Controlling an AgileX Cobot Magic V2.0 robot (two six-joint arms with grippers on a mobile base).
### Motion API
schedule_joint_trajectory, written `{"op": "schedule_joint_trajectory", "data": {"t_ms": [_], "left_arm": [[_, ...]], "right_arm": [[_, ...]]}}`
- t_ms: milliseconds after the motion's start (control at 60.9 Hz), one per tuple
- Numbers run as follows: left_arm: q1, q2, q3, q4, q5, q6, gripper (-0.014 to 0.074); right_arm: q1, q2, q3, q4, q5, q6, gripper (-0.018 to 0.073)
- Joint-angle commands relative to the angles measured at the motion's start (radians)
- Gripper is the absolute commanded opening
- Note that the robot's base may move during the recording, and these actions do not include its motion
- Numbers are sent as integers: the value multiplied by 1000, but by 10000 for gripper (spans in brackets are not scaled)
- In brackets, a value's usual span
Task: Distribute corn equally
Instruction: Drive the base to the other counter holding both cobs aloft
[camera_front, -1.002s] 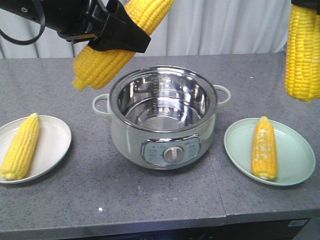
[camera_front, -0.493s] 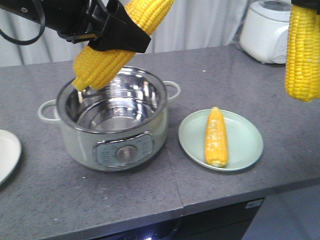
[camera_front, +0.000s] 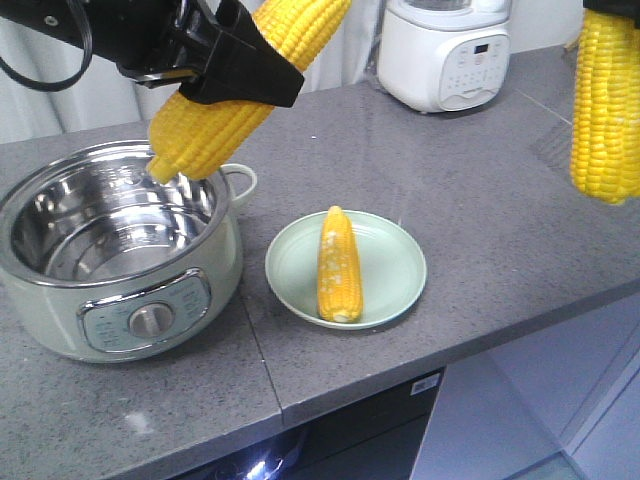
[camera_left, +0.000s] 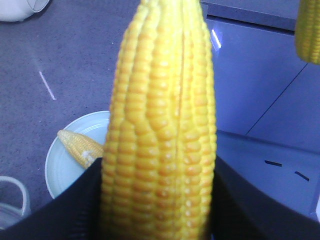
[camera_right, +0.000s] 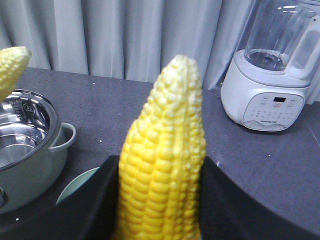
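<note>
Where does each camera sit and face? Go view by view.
Front view: above the arms, facing forward and down over the grey counter and stainless steel pot; black left gripper clamps a yellow corn cob.
Left wrist: looks along that cob down at the pale green plate; black fingers frame it.
Right wrist: looks along the second held cob toward the white blender; black fingers frame it.
Shared: front and left wrist both show the plate's lying cob.

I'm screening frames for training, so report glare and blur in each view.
Front view: bright reflections inside the steel pot, otherwise sharp. Left wrist view: the left-held corn fills the frame, slightly soft; the plate behind is blurred. Right wrist view: the right-held corn is soft up close, the blender clearer.
</note>
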Motion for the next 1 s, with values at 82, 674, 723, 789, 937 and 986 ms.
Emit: {"op": "schedule_joint_trajectory", "data": {"t_ms": [82, 674, 723, 789, 937, 986], "left_arm": [[0, -34, -27, -38, -56, -8, -6], [0, -34, -27, -38, -56, -8, -6], [0, -34, -27, -38, -56, -8, -6], [0, -34, -27, -38, -56, -8, -6], [0, -34, -27, -38, -56, -8, -6], [0, -34, -27, -38, -56, -8, -6]], "right_arm": [[-4, -16, -28, 12, -74, -3, -5], [-4, -16, -28, 12, -74, -4, -5], [-4, -16, -28, 12, -74, -4, -5], [-4, -16, -28, 12, -74, -4, -5], [-4, -16, -28, 12, -74, -3, -5], [-4, -16, -28, 12, -74, -3, -5]]}}
